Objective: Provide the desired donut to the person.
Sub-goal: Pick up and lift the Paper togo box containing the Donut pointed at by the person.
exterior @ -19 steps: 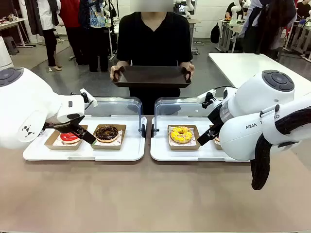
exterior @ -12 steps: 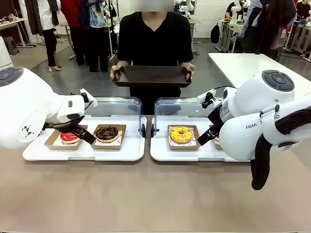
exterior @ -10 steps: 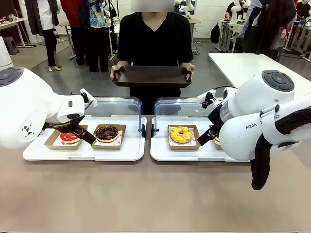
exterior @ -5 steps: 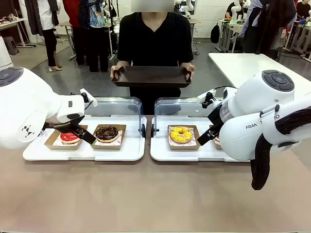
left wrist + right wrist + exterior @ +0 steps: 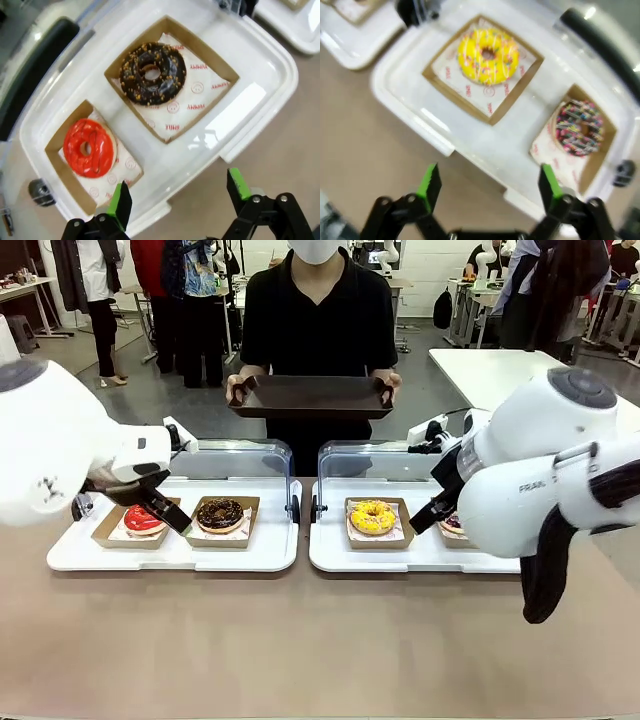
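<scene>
End effectors are both spread wide and nothing is held in either. The left end effector (image 5: 177, 187) hangs over the near rim of the left tray (image 5: 260, 95). The red donut (image 5: 90, 147) lies just ahead of one finger, and the chocolate donut (image 5: 152, 74) lies farther ahead, toward that tray's inner end. Each donut sits on paper in its own open cardboard box.

The right end effector (image 5: 489, 175) hangs over the near rim of the right tray (image 5: 395, 85). The yellow donut (image 5: 488, 55) lies straight ahead between the finger lines, and the sprinkled donut (image 5: 580, 127) is set off to one side, nearer one finger. The donuts being round, no long axis need be matched.

Beyond the clear lids (image 5: 240, 455) the person (image 5: 318, 310) stands at the far side of the bench, with a brown tray (image 5: 312, 397) held level in both hands. No pointing is seen, so which donut is wanted cannot be told. The red and chocolate donuts are judged to fall to the left arm, the yellow and sprinkled ones to the right.
</scene>
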`<state>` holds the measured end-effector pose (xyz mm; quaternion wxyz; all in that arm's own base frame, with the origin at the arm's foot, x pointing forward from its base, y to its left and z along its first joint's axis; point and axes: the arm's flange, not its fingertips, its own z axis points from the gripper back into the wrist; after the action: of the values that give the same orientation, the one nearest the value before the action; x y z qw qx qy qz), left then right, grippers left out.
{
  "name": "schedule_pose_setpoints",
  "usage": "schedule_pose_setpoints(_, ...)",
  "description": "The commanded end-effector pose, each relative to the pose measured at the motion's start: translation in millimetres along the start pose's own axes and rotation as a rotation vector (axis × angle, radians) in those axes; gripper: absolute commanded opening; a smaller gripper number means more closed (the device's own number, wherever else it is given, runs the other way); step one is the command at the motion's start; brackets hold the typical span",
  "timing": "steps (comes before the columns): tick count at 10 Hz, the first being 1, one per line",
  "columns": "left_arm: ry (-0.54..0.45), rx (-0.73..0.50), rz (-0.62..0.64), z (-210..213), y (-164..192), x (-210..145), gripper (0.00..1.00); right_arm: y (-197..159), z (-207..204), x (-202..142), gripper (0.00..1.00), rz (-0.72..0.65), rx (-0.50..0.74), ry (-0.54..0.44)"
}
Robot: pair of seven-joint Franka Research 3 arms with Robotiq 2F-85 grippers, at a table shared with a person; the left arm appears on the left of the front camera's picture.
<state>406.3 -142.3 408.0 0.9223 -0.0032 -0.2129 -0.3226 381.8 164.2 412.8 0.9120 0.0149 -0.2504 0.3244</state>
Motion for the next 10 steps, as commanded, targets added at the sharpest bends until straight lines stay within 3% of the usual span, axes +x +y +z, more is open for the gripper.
schedule_pose_setpoints(1,0.058,-0.077,-0.052,55,22,19,1.0,-10,61,9,1.0,0.011,0.06,0.085)
schedule_pose_setpoints(4,0.043,-0.042,-0.032,114,48,41,1.0,-14,133,27,1.0,0.008,0.042,0.143)
schedule_pose_setpoints(6,0.02,-0.013,-0.023,142,51,42,1.0,-4,170,29,1.0,0.016,0.001,0.108)
schedule_pose_setpoints(8,-0.039,0.059,-0.031,151,45,38,1.0,-7,167,30,1.0,0.007,0.03,0.112)
schedule_pose_setpoints(10,0.007,-0.011,-0.009,149,53,47,1.0,-7,167,30,1.0,0.007,0.03,0.112)
